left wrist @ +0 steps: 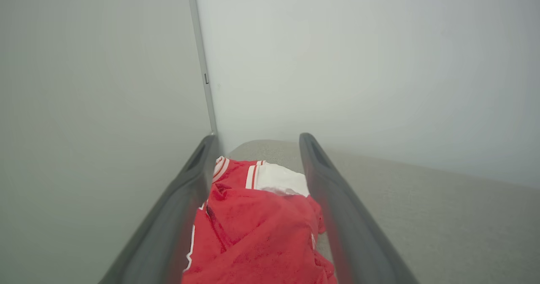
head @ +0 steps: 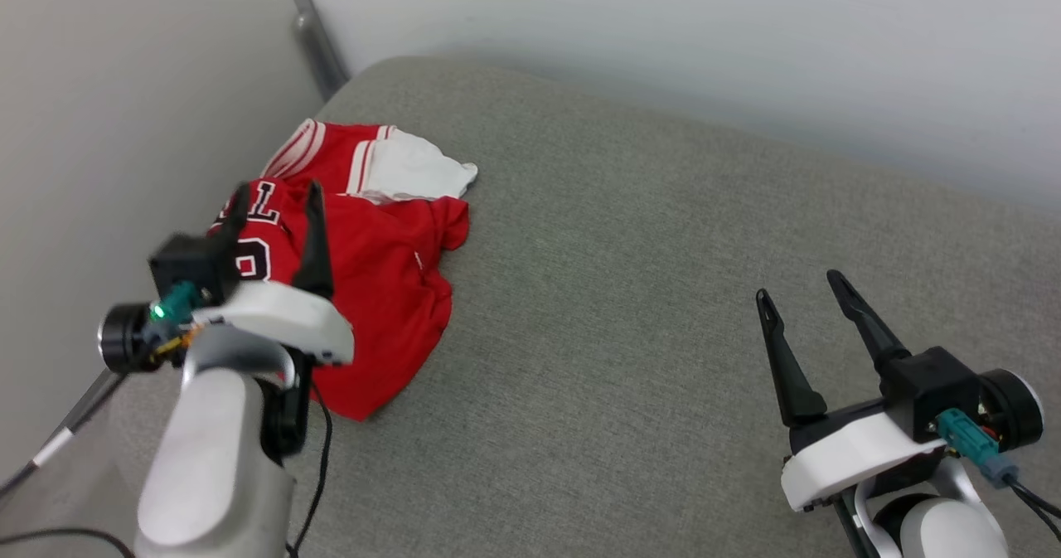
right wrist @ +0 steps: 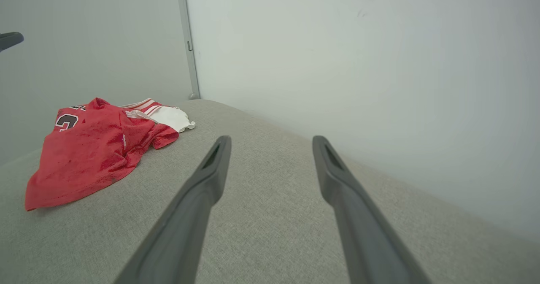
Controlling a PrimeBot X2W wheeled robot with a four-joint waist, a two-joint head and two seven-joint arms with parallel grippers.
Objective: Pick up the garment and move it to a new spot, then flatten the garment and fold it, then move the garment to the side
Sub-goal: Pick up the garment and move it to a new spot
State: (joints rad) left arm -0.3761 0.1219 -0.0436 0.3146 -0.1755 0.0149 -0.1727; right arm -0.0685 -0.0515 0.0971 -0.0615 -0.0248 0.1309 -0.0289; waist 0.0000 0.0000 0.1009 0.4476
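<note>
The garment (head: 381, 284) is a red jersey with a white sleeve and striped trim, lying crumpled near the far left corner of the grey cushioned surface (head: 663, 293). Black white-outlined letters show on its left part. My left gripper (head: 278, 195) hovers open over the jersey's left side, fingers apart with nothing between them. In the left wrist view the garment (left wrist: 257, 229) lies between and below the open left gripper (left wrist: 257, 142). My right gripper (head: 800, 284) stands open over bare cushion at the lower right, far from the jersey. In the right wrist view the garment (right wrist: 93, 153) lies left of the open right gripper (right wrist: 270, 142).
Pale walls meet in a corner with a grey metal strip (head: 315, 36) right behind the jersey. The cushion's left edge runs close beside the garment. A dark cable (head: 319, 458) hangs from my left arm. Bare cushion stretches across the middle and right.
</note>
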